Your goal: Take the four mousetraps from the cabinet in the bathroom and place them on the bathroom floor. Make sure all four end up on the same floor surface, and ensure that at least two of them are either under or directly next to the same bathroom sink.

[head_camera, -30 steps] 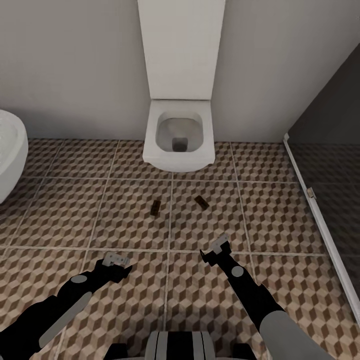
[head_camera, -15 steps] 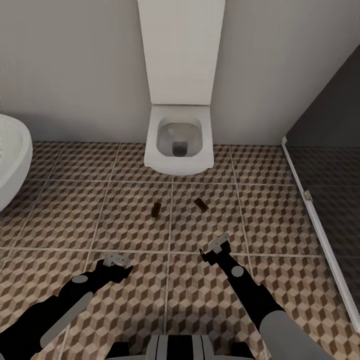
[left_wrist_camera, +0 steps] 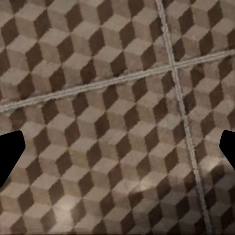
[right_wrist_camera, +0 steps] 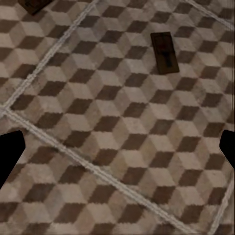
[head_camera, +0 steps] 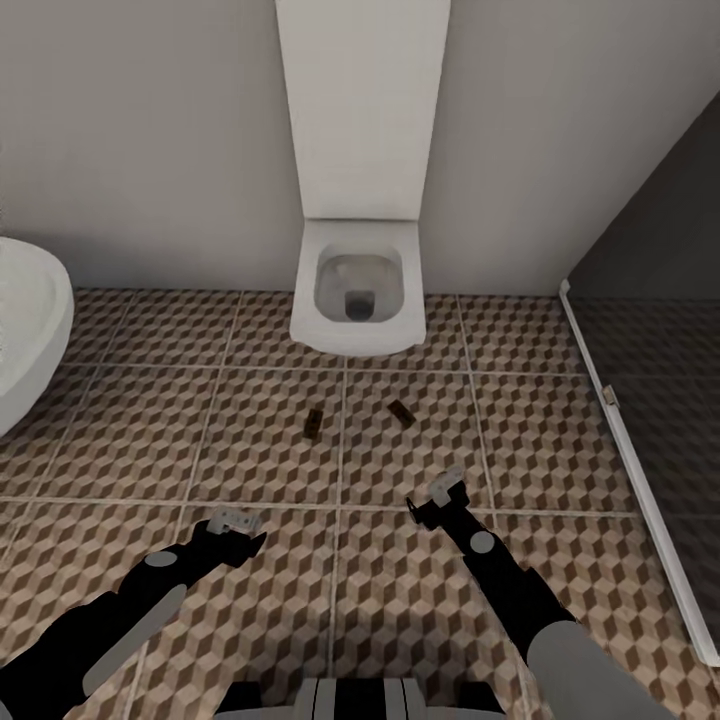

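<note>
- While both black arms reach forward low over the bathroom floor point(head_camera: 560, 400) of large square tiles printed with a brown, beige and cream cube pattern, two small flat dark-brown rectangular mousetraps lie on it in front of the white wall-hung toilet point(head_camera: 358, 290).
- One mousetrap point(head_camera: 314, 424) rests just left of a pale grout line that runs toward the toilet; the other mousetrap point(head_camera: 402, 411) lies just right of that line, tilted.
- They sit near each other but apart, on neighbouring tiles, each well inside its tile rather than at a corner.
- From the right wrist view, the nearer trap point(right_wrist_camera: 164, 53) shows dark wire on its board, and the corner of the second trap point(right_wrist_camera: 35, 5) shows at the frame's edge.
- Left gripper point(head_camera: 236, 524): held above bare tile, its black fingertips point(left_wrist_camera: 9, 154) spread wide at opposite sides of the wrist view, with nothing between them.
- Right gripper point(head_camera: 440, 497): held above the tiles short of the right-hand trap, its fingertips point(right_wrist_camera: 10, 156) likewise wide apart and holding nothing.
- At the head view's left edge curves a white rounded fixture point(head_camera: 28, 330); I cannot tell what it is.
- Along the right runs a dark glass partition point(head_camera: 650, 400) with a pale bottom rail.
</note>
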### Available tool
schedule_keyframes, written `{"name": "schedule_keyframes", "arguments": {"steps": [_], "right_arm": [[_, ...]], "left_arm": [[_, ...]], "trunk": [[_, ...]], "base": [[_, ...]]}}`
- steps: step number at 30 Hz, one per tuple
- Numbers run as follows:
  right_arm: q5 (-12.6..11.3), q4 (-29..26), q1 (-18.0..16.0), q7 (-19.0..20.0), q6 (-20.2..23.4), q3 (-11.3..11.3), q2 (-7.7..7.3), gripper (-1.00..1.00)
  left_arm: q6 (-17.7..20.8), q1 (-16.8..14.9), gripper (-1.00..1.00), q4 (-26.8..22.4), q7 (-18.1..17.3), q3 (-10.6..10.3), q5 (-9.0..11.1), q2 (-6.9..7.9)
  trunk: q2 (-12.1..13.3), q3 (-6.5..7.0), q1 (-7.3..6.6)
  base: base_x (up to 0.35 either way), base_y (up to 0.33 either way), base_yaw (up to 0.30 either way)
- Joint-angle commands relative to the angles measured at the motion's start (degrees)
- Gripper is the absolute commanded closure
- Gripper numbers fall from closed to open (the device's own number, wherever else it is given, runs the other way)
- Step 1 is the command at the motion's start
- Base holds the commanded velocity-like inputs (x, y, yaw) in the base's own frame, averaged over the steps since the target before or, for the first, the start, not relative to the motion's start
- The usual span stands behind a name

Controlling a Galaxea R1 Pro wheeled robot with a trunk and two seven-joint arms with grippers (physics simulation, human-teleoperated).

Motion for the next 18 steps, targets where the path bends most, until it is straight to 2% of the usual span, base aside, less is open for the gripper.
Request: {"name": "schedule_keyframes", "arguments": {"steps": [1, 8, 18], "right_arm": [[0.55, 0.01, 0.00, 0.18, -0.17, -0.13, -0.33, -1.00], [0.08, 0.09, 0.06, 0.22, -0.17, -0.13, -2.46, -1.00], [-2.45, 0.45, 0.37, 0.47, -0.25, -0.08, -5.66, -1.00]], "left_arm": [[0.07, -0.06, -1.00, 0.08, 0.55, -0.20, 0.59, 0.05], [-0.12, -0.06, -1.00, 1.58, 0.45, -0.20, 0.58, -0.05], [-0.46, -0.06, -1.00, 6.50, 0.19, -0.25, 0.52, -2.76]], "trunk": [[0.40, 0.17, -0.23], [3.21, 1.84, -1.77], [7.22, 4.51, -3.96]], "base": [[0.000, 0.000, 0.000], [0.000, 0.000, 0.000], [0.000, 0.000, 0.000]]}}
